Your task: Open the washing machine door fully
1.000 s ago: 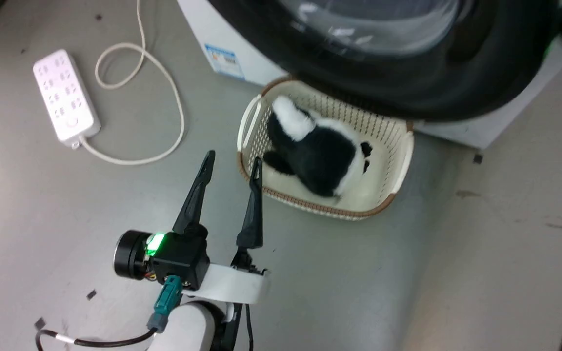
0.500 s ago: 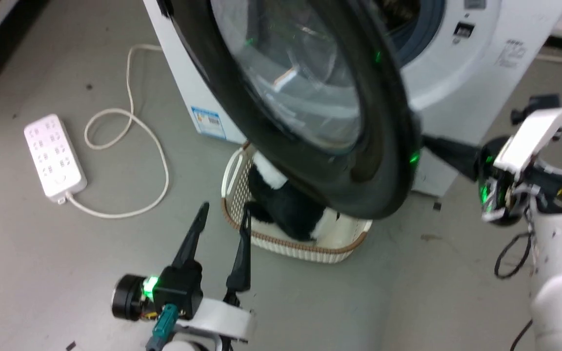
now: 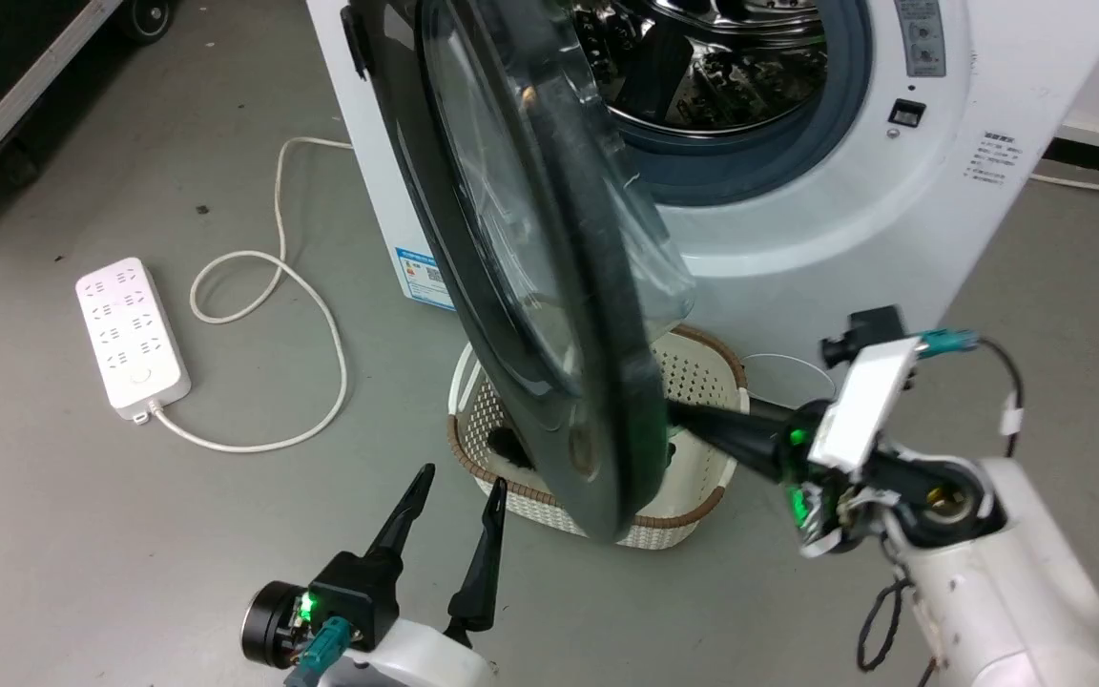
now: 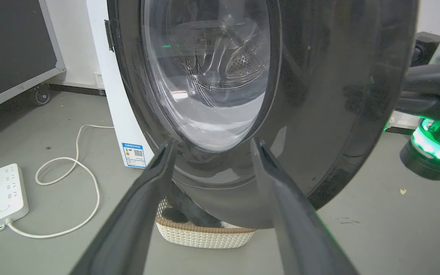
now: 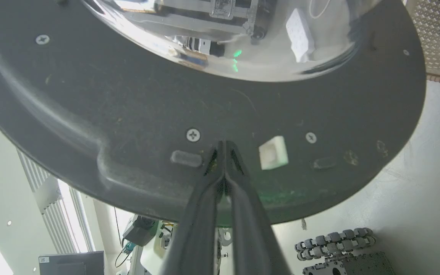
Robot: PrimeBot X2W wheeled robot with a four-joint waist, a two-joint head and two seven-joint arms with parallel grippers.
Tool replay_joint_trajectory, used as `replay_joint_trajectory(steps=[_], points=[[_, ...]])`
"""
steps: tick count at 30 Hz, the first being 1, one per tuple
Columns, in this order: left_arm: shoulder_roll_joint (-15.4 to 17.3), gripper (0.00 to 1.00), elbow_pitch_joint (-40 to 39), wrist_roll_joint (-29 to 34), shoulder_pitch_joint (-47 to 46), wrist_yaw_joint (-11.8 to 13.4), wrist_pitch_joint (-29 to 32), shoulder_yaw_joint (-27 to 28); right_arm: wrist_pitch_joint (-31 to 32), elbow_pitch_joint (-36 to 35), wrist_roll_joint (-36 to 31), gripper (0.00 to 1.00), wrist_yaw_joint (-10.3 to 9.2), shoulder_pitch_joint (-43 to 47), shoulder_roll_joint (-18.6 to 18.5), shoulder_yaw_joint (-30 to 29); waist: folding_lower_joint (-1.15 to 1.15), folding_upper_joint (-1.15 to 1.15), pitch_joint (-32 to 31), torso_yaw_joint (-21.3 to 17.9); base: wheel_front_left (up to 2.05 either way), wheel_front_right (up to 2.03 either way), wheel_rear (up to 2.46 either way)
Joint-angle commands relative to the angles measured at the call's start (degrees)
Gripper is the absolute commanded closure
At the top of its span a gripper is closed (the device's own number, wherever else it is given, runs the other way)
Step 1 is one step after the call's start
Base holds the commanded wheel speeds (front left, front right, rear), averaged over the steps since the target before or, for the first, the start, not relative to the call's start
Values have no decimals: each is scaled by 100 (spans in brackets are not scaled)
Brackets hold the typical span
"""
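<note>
While the large round washing machine door (image 3: pixel 597 382), with its wide glossy black rim and bulging clear glass centre, stands swung well out from the big white front-loading washing machine (image 3: pixel 893 219), you have the job partly done, not finished. The door hangs from the machine's left edge, roughly square to the front. It leaves the perforated steel drum (image 3: pixel 721 57) and the grey rubber gasket (image 3: pixel 750 162) open to view. My reading is that the last part of the swing is left: the door should go further round towards the machine's left side until the hinge stops it.

Your right gripper (image 5: pixel 222 147) has its two dark fingers pressed together. Their tips sit against the inner face of the black rim, just beside a small white square block (image 5: pixel 272 152). Your left gripper (image 3: pixel 463 475) hangs low over the grey floor (image 3: pixel 82 534) with its fingers apart and nothing between them, near the cream wicker-rimmed basket (image 3: pixel 673 530) that sits under the door.

As for writing, a blue-and-white label sticker (image 3: pixel 425 277) sits low on the white panel near the machine's left edge, and small dark print (image 3: pixel 998 157) marks the front near its right edge. Both are too small to read, and you'll find no legible brand name. A white power strip (image 3: pixel 133 336) lies on the floor well to the left.
</note>
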Motion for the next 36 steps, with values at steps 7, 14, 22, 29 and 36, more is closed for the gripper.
replay_joint_trajectory(steps=[7, 14, 22, 29, 36], points=[[8, 0, 56, -70, 19, -67, -25, 79, -376, -40, 108, 100, 6, 203, 32, 495, 1, 0, 16, 32, 0, 0, 0], [8, 0, 89, -105, 30, -69, -25, 149, -1295, -325, -781, 0, 6, 159, -354, 360, 1, 0, -144, -115, 0, 0, 0], [8, 0, 94, -201, -4, -94, -25, 369, -3873, -1893, -2807, 0, 6, 933, -1662, 835, 1, 0, -500, -379, 0, 0, 0], [14, 0, 73, -171, 177, -159, -25, 721, -5749, -2111, -5015, 0, 6, 1709, -2353, 733, 1, 0, -789, -696, 0, 0, 0], [18, 0, 36, -76, 334, -254, -25, 841, -6266, -2621, -6942, 0, 6, 3006, -1351, -578, 1, 0, -827, -881, 0, 0, 0]])
